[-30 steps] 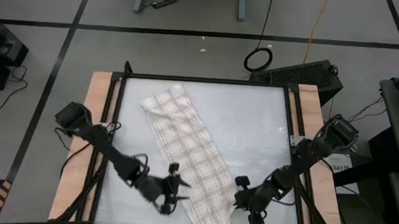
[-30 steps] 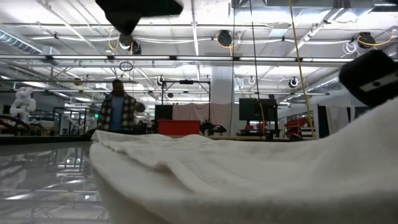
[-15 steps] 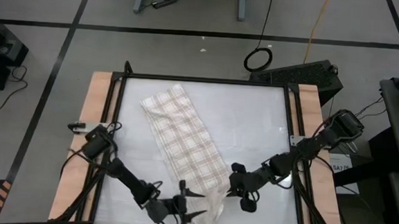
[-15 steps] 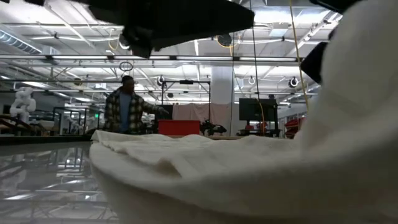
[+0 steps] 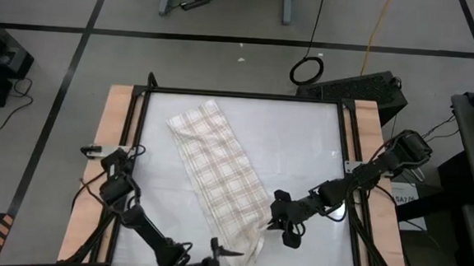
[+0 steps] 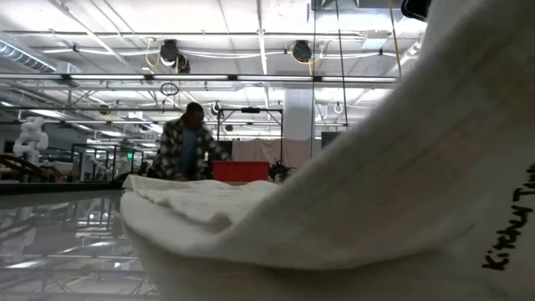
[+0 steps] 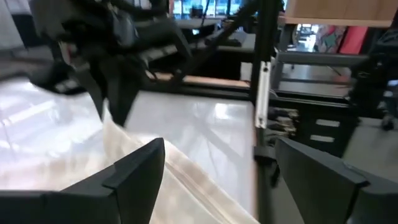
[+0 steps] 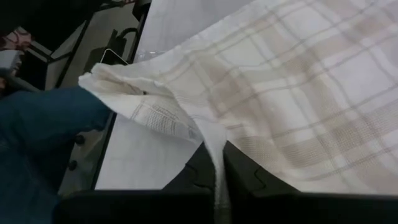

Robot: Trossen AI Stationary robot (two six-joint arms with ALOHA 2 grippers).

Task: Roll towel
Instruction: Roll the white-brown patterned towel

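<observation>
High view: your right gripper [image 5: 274, 222] has the towel's [image 5: 218, 169] near corner pinched.
Towel lies diagonally across the counter [image 5: 302, 145], near end lifted at that clamped gripper; your left gripper [image 5: 217, 260] sits beside its near edge, spread wide, holding nothing.

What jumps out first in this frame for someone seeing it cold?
The plaid towel lies diagonally across the table, its near corner lifted by the right tool, shut on the fabric. The left tool is at the table's near edge, open, beside the towel's near end.
</observation>
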